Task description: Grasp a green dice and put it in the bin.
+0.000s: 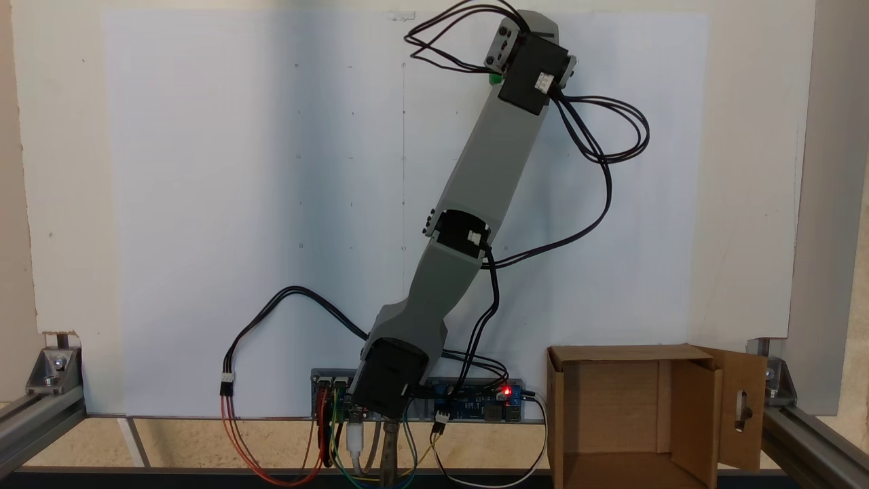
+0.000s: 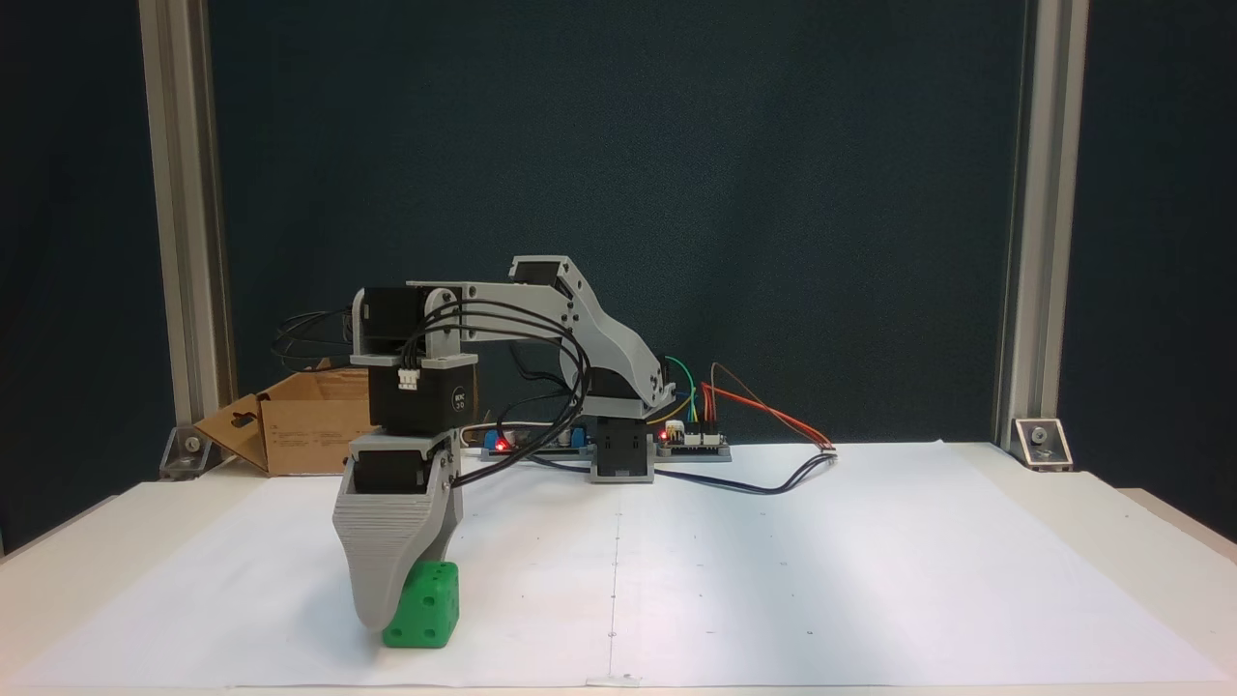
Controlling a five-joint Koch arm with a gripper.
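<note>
White paper (image 2: 773, 570) covers my table, wide and bare to the right in a fixed view. My gripper (image 2: 379, 619) stands tip-down near the paper's front edge, touching the green dice (image 2: 427, 609); one jaw hides the other, so I cannot tell its state. Well apart, the bin (image 1: 638, 414) holds nothing visible.

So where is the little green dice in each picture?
Fixed view from above: the green dice peeks out as a small green bit near the top, right of middle, mostly hidden under the arm's end.
Fixed view from the front: the green dice sits on the white paper at lower left, right beside the grey claw.
Shared landmark: the cardboard bin, bottom right from above, behind the arm at left from the front.
</note>
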